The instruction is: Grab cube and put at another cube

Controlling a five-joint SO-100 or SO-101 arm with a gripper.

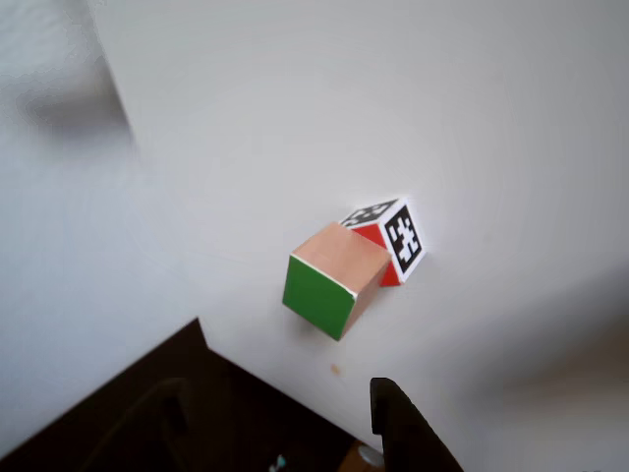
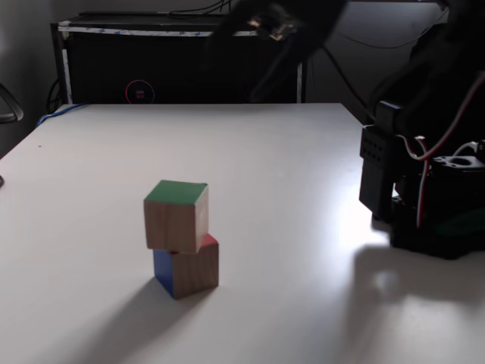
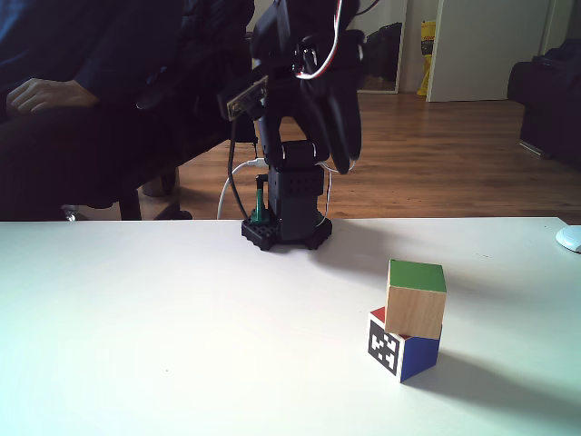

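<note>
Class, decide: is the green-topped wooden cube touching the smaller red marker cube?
Touching. In both fixed views the green-topped wooden cube sits on the red marker cube, no gap.

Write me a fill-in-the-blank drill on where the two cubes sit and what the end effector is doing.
1. The wooden cube rests on ____ of the marker cube.
2. The upward face of the wooden cube is painted ____.
3. The end effector holds ____.
4. In the fixed view with the wooden floor, the arm's base stands ____ the stack.

Missing words: top; green; nothing; behind
</note>
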